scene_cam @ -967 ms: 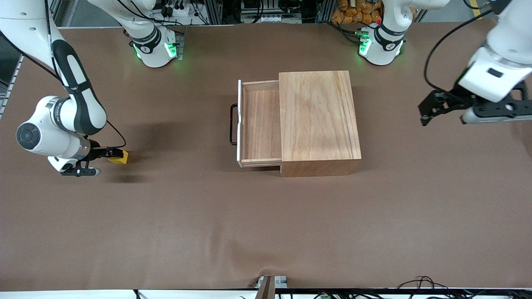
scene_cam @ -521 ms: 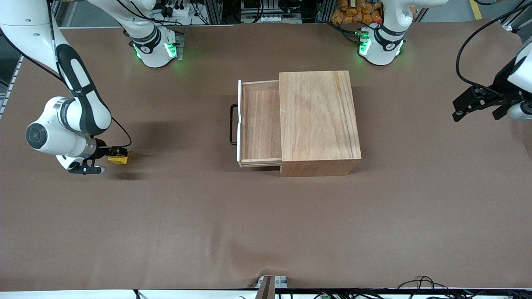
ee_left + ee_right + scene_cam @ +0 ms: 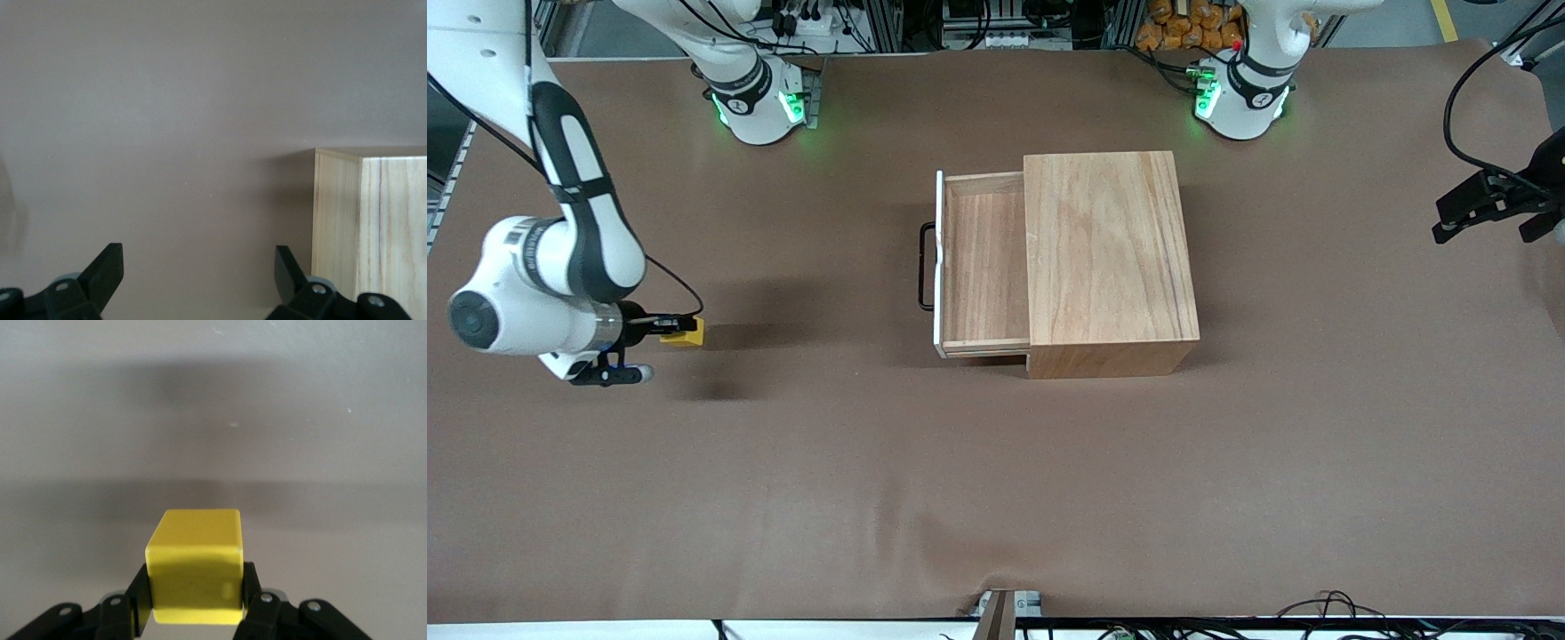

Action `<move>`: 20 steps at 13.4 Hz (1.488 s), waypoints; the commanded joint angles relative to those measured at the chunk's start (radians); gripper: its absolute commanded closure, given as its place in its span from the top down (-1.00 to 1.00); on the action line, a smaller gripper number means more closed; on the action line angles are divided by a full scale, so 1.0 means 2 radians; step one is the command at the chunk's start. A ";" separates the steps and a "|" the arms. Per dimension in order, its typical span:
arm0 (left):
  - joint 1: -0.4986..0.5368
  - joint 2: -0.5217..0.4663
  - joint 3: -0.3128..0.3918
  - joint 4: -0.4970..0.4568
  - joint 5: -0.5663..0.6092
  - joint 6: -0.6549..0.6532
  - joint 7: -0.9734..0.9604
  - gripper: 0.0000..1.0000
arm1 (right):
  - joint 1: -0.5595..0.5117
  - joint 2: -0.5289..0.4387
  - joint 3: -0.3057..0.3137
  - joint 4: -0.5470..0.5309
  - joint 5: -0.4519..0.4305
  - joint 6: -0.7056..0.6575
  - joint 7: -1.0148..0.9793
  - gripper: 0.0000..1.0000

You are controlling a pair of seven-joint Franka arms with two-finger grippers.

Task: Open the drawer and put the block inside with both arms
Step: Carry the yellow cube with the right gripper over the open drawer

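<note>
The wooden box point(image 3: 1107, 258) stands mid-table with its drawer point(image 3: 983, 262) pulled out toward the right arm's end. The drawer's white front panel point(image 3: 939, 267) and black handle point(image 3: 925, 267) face that end, and its tray is empty. My right gripper point(image 3: 676, 330) is shut on the yellow block point(image 3: 686, 332) low over the table, well apart from the drawer. The right wrist view shows the block point(image 3: 195, 563) clamped between the fingers of the right gripper point(image 3: 195, 590). My left gripper point(image 3: 1483, 227) is open and empty over the table edge at the left arm's end. In the left wrist view the left gripper point(image 3: 199, 267) is open over bare table.
The brown table mat point(image 3: 996, 480) spreads all round the box. A corner of the box point(image 3: 370, 227) shows in the left wrist view. Cables point(image 3: 1325, 606) lie along the table edge nearest the front camera. The arm bases point(image 3: 756, 102) glow green at the back.
My left arm has drawn back from the box toward the table edge at its own end. My right arm's wrist has shifted slightly, and its gripper has just closed on the block.
</note>
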 commanded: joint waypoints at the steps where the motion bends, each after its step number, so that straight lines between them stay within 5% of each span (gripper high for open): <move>1: 0.004 -0.011 -0.014 -0.004 -0.008 -0.015 0.003 1.00 | 0.042 -0.001 0.001 0.090 0.035 -0.109 0.060 -1.00; 4: 0.001 -0.027 -0.024 -0.007 -0.010 -0.023 0.004 1.00 | 0.125 -0.007 0.011 0.149 0.056 -0.154 0.139 -1.00; 6: 0.004 -0.034 -0.025 -0.009 -0.010 -0.033 0.007 1.00 | 0.183 -0.006 0.044 0.169 0.057 -0.152 0.280 -1.00; 12: 0.005 -0.056 -0.024 -0.036 -0.026 -0.037 0.012 1.00 | 0.233 -0.002 0.148 0.179 0.064 -0.088 0.394 -1.00; 20: 0.004 -0.057 -0.025 -0.042 -0.025 -0.035 0.011 1.00 | 0.303 0.047 0.149 0.154 0.006 0.013 0.441 -1.00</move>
